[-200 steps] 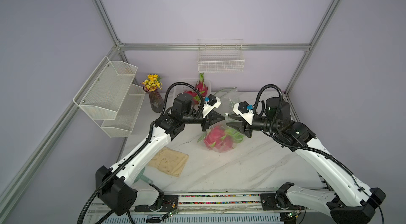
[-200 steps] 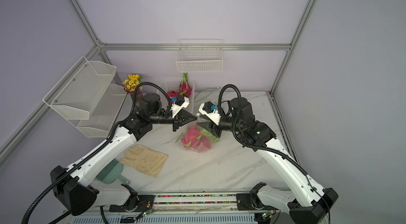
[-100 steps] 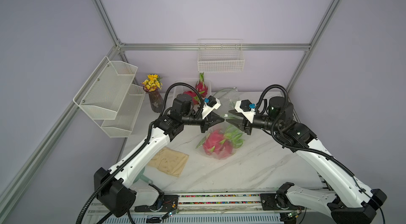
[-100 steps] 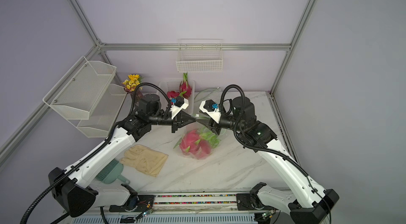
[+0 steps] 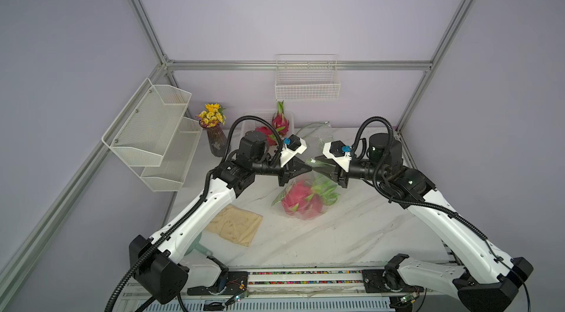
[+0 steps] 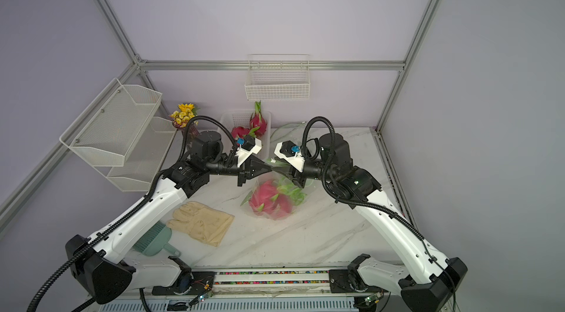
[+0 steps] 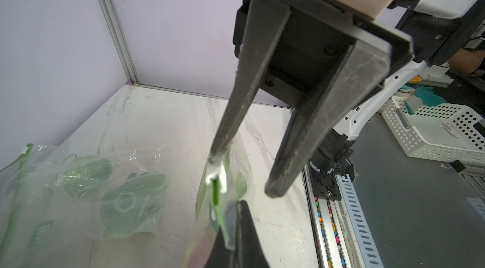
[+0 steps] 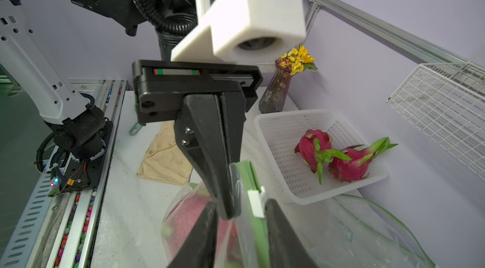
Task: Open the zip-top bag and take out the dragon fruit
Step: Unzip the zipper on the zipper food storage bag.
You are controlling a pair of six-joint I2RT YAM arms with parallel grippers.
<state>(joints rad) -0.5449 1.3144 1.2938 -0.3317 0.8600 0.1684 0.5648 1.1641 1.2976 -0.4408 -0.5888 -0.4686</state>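
A clear zip-top bag (image 5: 318, 186) with a green zip hangs from the two gripper tips, and blurred pink dragon fruit (image 5: 301, 202) (image 6: 269, 200) lies in its bottom. My left gripper (image 5: 309, 169) (image 7: 237, 205) is shut on the bag's top edge. My right gripper (image 5: 316, 169) (image 8: 241, 202) faces it tip to tip with its jaws apart. They straddle the zip (image 8: 248, 174), and the white slider (image 8: 255, 202) (image 7: 219, 174) rests against one finger. Two more dragon fruit (image 8: 313, 148) (image 8: 351, 161) lie in a white basket (image 8: 275, 132).
An empty clear bag (image 7: 86, 188) (image 5: 318, 136) lies flat behind the grippers. A tan glove (image 6: 201, 221) and a green dustpan (image 6: 153, 240) lie front left. A vase of flowers (image 5: 214, 133) stands back left, below mesh shelves (image 5: 153, 133). A wire basket (image 5: 307, 87) hangs on the back wall.
The right gripper has drawn closer to the left gripper's tip. The bag with the fruit has sagged and swung slightly toward the front. The left gripper keeps its hold.
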